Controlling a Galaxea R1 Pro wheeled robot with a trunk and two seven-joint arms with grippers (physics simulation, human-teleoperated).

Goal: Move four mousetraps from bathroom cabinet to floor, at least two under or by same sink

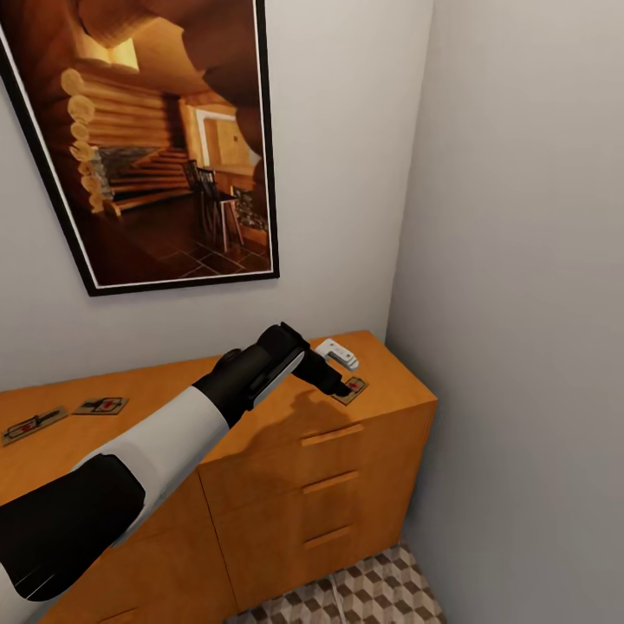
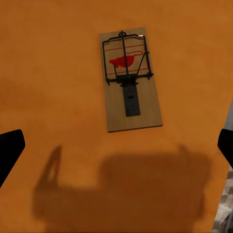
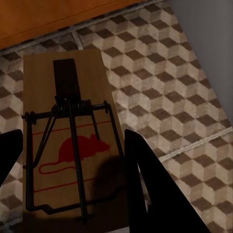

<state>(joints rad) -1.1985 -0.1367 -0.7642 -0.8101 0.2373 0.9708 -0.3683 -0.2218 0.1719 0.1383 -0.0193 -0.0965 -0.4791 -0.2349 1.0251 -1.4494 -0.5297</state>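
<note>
Mousetrap (image 2: 130, 81) lies flat on cabinet top (image 1: 286, 407) near its far right corner, left gripper (image 1: 342, 387) spread wide just above it. White part of left gripper sits at its 11 o'clock; two more traps (image 1: 100, 405) close together at 9 o'clock under framed picture (image 1: 156, 130). Right gripper (image 3: 73, 194) pinches another trap (image 3: 68, 121) over cube-patterned floor (image 3: 184, 97).

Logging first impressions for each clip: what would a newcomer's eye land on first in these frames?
Probably the large framed picture of a log-cabin interior on the wall above the cabinet. Next, the left arm reaching across the cabinet top, its left gripper open over a mousetrap near the far corner. In the right wrist view, another mousetrap sits between the right gripper fingers, above the cube-patterned bathroom floor.
</note>
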